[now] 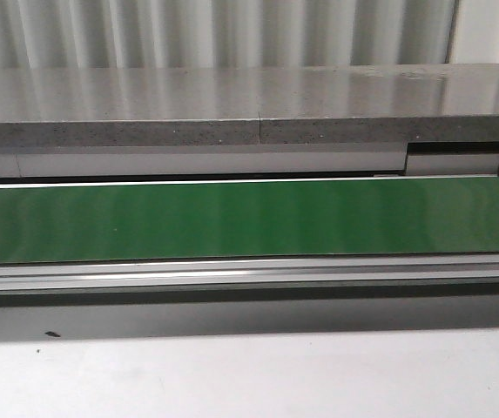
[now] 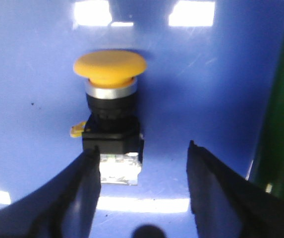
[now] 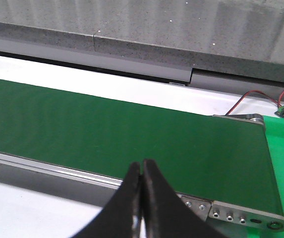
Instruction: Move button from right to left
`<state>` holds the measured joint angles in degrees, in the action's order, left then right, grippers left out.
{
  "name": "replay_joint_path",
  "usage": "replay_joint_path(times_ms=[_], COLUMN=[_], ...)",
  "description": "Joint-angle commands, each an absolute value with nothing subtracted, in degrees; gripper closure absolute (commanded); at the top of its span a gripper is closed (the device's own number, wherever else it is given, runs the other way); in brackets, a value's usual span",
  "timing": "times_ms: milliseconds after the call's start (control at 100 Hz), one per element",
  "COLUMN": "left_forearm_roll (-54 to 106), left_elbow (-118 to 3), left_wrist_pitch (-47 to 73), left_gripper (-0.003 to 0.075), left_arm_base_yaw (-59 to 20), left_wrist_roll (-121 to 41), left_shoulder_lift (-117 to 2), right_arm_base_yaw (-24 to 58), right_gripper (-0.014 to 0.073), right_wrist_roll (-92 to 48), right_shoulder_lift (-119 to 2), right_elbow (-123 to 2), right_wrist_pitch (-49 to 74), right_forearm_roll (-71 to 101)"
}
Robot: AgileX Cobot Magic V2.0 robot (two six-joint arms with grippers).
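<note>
The button (image 2: 110, 111) has a round yellow mushroom cap over a silver ring, a black collar and black boxy body, with a pale, brightly lit block at its base and a small yellow tab on one side. It lies on a glossy blue surface (image 2: 221, 84), just ahead of the left gripper (image 2: 144, 171), whose jaws are spread apart, one finger (image 2: 89, 176) beside the base. The right gripper (image 3: 142, 191) is clenched on nothing in front of the green belt (image 3: 107, 131)
</note>
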<state>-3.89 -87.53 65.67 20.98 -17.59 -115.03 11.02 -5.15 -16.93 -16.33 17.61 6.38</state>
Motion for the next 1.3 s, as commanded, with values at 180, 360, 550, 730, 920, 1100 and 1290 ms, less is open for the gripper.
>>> replay_joint_path(times_ms=[180,360,550,730,920,1100,1290], left_forearm_roll=[0.7,2.5,5.0,6.9,8.2,8.3,8.6], left_elbow=[-89.0,-89.0,-86.2,-79.2,-69.4,-60.6,-51.6], left_wrist_pitch=[60.3,60.3,57.8,53.7,45.8,42.4,38.0], left_gripper=[0.0615,0.0741,0.0741,0.0741,0.0741,0.0741,0.0741], left_arm_base_yaw=[19.4,16.4,11.3,6.5,2.0,-1.1,-2.9], left_wrist_roll=[-11.6,-7.7,-7.7,-7.7,-7.7,-7.7,-7.7], left_shoulder_lift=[-102.5,-97.2,-91.0,-83.9,-75.5,-67.6,-57.9], right_arm_base_yaw=[11.2,11.2,11.2,11.2,11.2,11.2,11.2], right_gripper=[0.0662,0.0662,0.0662,0.0662,0.0662,0.0662,0.0662], right_wrist_roll=[-5.6,-5.6,-5.6,-5.6,-5.6,-5.6,-5.6], right_shoulder_lift=[-17.3,-17.3,-17.3,-17.3,-17.3,-17.3,-17.3], right_elbow=[-17.8,-17.8,-17.8,-17.8,-17.8,-17.8,-17.8], right_wrist_pitch=[13.2,13.2,13.2,13.2,13.2,13.2,13.2], right_forearm_roll=[5.7,5.7,5.7,5.7,5.7,5.7,5.7])
